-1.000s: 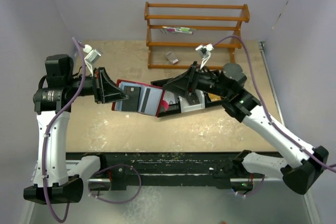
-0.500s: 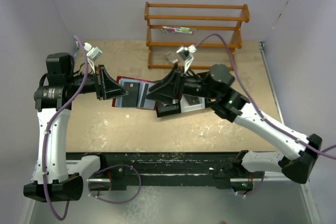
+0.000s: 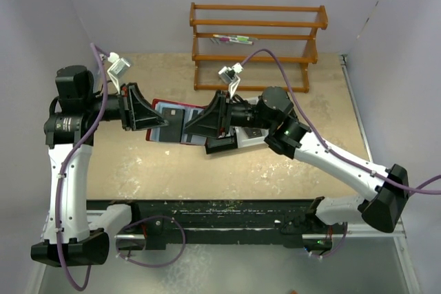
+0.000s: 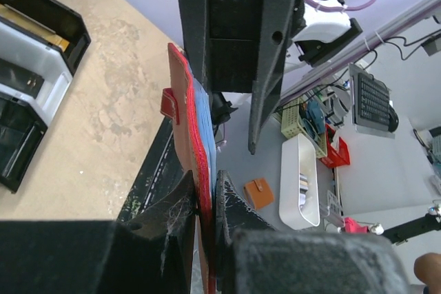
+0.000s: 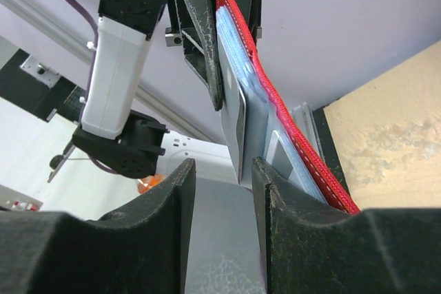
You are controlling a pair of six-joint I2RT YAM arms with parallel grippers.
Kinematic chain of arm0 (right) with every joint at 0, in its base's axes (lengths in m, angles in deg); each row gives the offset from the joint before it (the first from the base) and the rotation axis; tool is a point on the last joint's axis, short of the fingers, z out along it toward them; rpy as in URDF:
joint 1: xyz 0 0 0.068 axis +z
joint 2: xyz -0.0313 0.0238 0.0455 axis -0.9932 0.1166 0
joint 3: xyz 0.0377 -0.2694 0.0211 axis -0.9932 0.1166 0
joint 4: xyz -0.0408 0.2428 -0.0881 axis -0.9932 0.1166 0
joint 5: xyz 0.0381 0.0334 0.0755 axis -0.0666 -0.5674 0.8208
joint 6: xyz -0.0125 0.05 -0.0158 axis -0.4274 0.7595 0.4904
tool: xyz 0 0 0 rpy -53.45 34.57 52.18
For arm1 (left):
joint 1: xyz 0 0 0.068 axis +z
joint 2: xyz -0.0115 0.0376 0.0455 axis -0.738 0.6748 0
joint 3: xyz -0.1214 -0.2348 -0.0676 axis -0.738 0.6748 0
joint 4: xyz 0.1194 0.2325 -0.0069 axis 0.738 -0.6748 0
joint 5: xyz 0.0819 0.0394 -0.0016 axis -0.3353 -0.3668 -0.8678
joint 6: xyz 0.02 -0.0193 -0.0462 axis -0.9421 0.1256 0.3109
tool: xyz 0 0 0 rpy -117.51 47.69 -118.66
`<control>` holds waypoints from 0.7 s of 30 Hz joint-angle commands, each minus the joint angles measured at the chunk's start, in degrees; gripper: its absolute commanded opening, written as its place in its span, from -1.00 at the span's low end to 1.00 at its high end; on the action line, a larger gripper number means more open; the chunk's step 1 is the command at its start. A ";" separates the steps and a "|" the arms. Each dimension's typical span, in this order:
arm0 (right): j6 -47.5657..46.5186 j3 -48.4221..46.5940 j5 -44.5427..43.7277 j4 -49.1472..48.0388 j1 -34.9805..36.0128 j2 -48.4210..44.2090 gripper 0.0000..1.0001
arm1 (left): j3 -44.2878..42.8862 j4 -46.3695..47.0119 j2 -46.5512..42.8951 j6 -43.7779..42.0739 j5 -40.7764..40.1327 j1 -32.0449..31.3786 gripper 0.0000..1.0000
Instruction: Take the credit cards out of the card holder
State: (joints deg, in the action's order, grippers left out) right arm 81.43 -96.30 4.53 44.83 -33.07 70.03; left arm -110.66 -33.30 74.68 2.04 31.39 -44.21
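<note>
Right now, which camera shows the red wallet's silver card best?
The right wrist view: the silver card juts from the red wallet between the right gripper's fingers. The top view shows most of it, between the two grippers; the left wrist view shows the wallet edge-on.

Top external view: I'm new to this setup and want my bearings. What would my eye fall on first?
The red card holder, held up open above mid-table, stands out. The left gripper is clamped on its left edge, while the right gripper has its open fingers either side of a grey credit card sticking out of the sleeves. Behind them, a wooden rack stands at the table's far edge.
</note>
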 commanded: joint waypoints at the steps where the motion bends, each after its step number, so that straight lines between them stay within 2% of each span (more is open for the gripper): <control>1: 2.86 0.52 2.30 -8.27 0.12 0.49 -0.20 | 0.17 6.15 -1.86 5.18 6.49 0.25 -1.00; 7: 4.15 -0.81 3.87 -10.96 0.12 1.68 -0.27 | 0.28 7.05 -1.89 6.53 7.41 0.30 -1.00; 15: 6.80 -0.91 4.79 -15.46 0.23 2.92 -0.50 | 1.02 7.45 -2.05 6.38 5.50 0.27 -0.95; 21: 5.20 -1.85 3.39 -12.58 0.56 3.48 -0.55 | 0.38 4.01 -1.73 2.76 -0.66 0.26 -0.92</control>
State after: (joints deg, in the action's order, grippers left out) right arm 87.18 -95.81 8.95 34.60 -33.09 73.44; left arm -109.94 -28.25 73.41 6.89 32.98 -43.84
